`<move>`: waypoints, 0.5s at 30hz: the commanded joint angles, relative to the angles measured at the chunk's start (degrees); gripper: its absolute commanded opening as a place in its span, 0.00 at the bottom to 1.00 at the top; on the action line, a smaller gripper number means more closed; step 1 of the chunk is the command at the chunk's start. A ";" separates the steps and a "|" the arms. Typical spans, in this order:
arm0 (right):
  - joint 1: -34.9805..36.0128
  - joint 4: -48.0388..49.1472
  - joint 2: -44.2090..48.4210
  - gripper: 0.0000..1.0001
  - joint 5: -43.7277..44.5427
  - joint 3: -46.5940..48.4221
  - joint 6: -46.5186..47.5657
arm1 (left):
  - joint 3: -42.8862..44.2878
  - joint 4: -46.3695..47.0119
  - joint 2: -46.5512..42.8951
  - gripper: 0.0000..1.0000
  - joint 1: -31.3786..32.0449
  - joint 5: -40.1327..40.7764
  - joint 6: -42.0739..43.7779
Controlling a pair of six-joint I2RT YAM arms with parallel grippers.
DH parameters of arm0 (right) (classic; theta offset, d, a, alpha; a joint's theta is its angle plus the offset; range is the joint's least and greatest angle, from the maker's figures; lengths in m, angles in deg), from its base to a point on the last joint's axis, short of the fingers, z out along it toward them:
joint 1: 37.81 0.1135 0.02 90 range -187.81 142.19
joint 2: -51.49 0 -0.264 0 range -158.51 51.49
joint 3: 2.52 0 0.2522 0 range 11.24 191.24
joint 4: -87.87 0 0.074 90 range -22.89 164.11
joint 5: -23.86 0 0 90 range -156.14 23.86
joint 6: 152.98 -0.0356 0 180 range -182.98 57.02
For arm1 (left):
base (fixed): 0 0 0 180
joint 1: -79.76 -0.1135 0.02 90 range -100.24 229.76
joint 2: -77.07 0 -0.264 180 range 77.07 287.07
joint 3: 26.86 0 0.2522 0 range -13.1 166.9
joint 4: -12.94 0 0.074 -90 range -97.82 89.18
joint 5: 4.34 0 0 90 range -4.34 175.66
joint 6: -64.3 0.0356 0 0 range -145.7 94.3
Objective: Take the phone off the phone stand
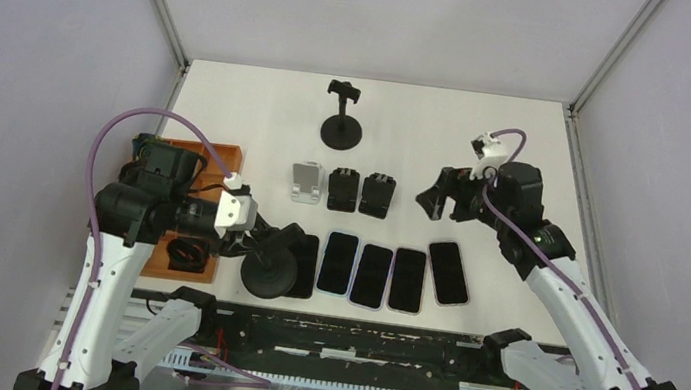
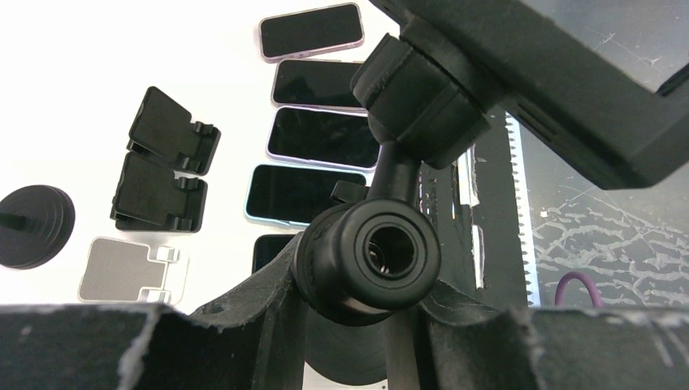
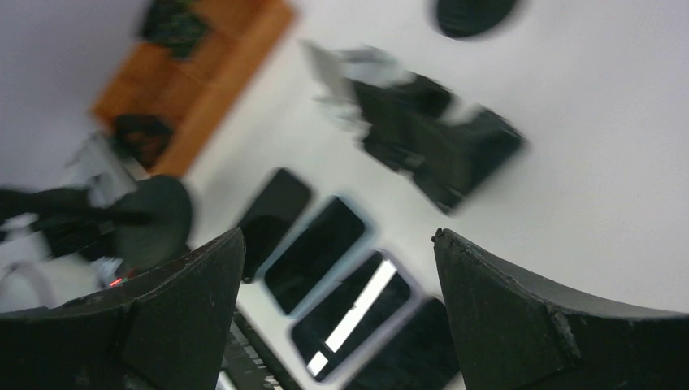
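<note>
The phone [image 1: 448, 272] is lying flat, dark screen up, on the table [image 1: 251, 112]. It is sitting at the right end of a row with four other phones [image 1: 372, 275], a little further back than they are. That this is the task's phone is a judgement: it is the one nearest the right gripper [image 1: 431, 201], and no phone is showing in the phone stand [image 1: 266, 267]. In the left wrist view the stand's clamp [image 2: 561, 89] is reading as a bare black bar.

The right gripper is hanging above the table just behind the row, near the black folding stands [image 1: 378, 194]. Its jaws are standing wide apart and grasping nothing. The left gripper [image 1: 275, 236] is clenching the phone stand at its ball joint [image 2: 370, 256] and tilting it. The stand's round base [image 1: 262, 275] is overlapping the leftmost phone in the top view.

The step in hand is looking like the handover of the stand to the right gripper. To do it well, the right arm should be moving left with its jaws wide, to grasp the held stand. The left arm should be keeping its grip firm until the right gripper has the stand, then letting go.

The phone's long axis is running near to far across the table, its far end leaning slightly toward the left arm's side. Which end is the top cannot be told.
</note>
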 commanded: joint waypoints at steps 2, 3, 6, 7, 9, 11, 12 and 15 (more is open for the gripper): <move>15.10 17.03 -0.75 0.92 -17.37 7.43 -7.04 | 2.99 1.18 0.32 0.02 0.06 -5.76 1.32; 17.88 17.99 -1.60 0.92 -17.64 8.88 -6.96 | 2.99 1.10 0.29 0.02 0.07 -5.79 1.37; 25.15 19.97 -4.87 0.95 -17.17 13.17 -5.74 | 2.90 0.83 0.28 0.02 0.07 -5.87 1.47; 27.40 20.62 -6.24 0.96 -17.21 14.41 -5.27 | 2.82 0.33 0.22 0.02 0.06 -5.95 1.68; 30.90 22.04 -8.78 0.96 -17.64 16.48 -4.71 | 2.74 -0.40 0.18 0.02 0.06 -6.06 2.27; 34.41 22.50 -11.78 0.96 -18.27 18.84 -4.09 | 2.64 -1.18 0.20 0.02 0.06 -6.07 2.77; 35.61 22.41 -13.30 0.96 -18.31 19.98 -3.73 | 2.64 -1.55 0.15 0.02 0.06 -6.02 2.99; 38.49 21.48 -17.06 0.94 -18.63 23.11 -2.58 | 2.64 -2.30 0.11 0.02 0.06 -5.80 3.69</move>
